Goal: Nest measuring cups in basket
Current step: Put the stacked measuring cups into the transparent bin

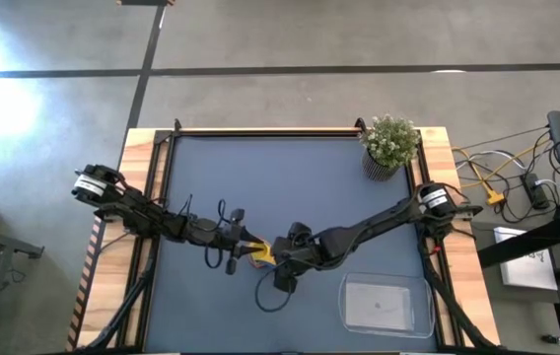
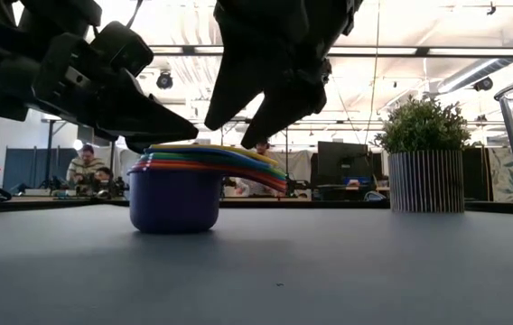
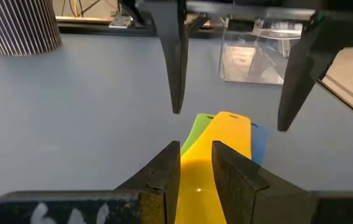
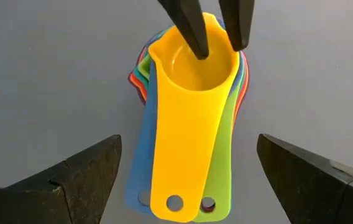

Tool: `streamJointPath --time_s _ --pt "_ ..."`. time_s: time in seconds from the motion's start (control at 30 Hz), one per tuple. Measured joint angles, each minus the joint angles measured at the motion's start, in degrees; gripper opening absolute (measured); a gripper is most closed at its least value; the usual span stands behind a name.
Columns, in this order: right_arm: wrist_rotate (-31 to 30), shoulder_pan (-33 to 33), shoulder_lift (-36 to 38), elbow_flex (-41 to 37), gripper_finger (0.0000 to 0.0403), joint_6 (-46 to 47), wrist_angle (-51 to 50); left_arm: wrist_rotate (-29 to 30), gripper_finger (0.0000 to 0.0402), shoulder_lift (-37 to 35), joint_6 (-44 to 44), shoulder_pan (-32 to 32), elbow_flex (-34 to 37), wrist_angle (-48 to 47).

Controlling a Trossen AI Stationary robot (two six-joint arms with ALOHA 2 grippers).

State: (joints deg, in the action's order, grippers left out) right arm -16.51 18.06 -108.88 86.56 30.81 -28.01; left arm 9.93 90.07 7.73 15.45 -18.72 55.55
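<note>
While the nested stack of colourful plastic measuring cups (image 4: 186, 118), yellow on top, sits mid-table well left of the clear plastic rectangular basket (image 1: 385, 304), the left gripper (image 3: 195, 165) is pinched nearly closed over it. Right gripper (image 4: 189, 171) hangs wide open around the handles.

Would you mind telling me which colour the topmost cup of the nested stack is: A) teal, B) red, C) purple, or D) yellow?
D: in the right wrist view the yellow cup sits on top of the measuring cups, its handle lying over the green and blue handles.
</note>
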Motion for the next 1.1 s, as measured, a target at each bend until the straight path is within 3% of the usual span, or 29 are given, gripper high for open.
streamJointPath --time_s 0.67,1.1 --pt "0.07 -1.61 -3.25 1.11 0.0364 0.11 -1.59 -0.08 0.0075 -0.08 -0.11 -1.1 0.15 0.11" --pt "4.58 -2.59 -5.89 1.08 0.0364 -1.09 -4.12 -0.11 0.0075 -0.08 -0.12 -1.1 0.15 0.17"
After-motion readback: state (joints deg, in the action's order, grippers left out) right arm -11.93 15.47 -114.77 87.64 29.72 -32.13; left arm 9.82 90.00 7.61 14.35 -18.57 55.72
